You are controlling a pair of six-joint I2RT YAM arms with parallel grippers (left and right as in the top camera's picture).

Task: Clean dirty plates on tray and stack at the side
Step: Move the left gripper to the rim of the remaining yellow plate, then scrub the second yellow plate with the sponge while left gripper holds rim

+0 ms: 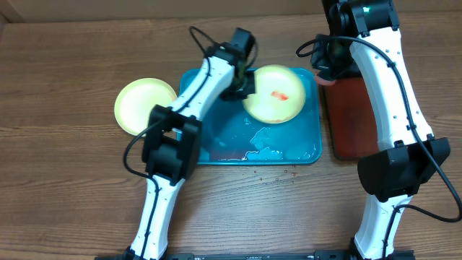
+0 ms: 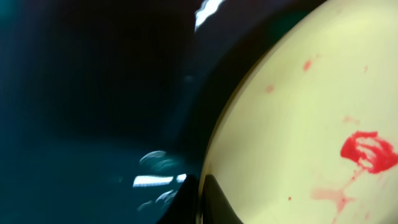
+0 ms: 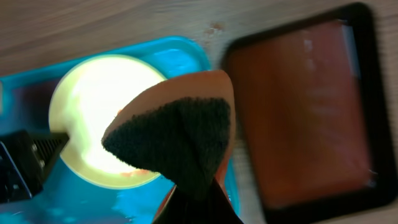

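Left arm: rises from its base at 6 o'clock, elbow folded. The forearm runs toward 1 o'clock over the large teal-blue rectangular plastic tray (image 1: 224, 141). The left gripper (image 1: 244, 81) sits at the 9 o'clock rim of a pale yellow-green round plastic plate (image 1: 268, 107). In the wrist view that rim passes between dark fingers (image 2: 214, 205), so we read the jaws as narrow and pinched on it.

Right arm: stands along the 3 o'clock side, forearm heading to 12, wrist turned toward 9. The right gripper (image 1: 325, 66) hangs by the plate's 3 o'clock side, jaws clamped on an orange sponge with dark scouring face (image 3: 177, 134).

The plate lies face up in the tray's 1 o'clock corner, with a red smear (image 1: 279, 94) near its centre. Being round, it has no long axis. The tray's long axis runs 9 to 3.

A second yellow-green plate (image 1: 141, 107) rests on the wooden table (image 1: 65, 180), just beside the tray's 9 o'clock edge. A small dark-red black-rimmed tray (image 1: 357, 115) lies at 3 o'clock.
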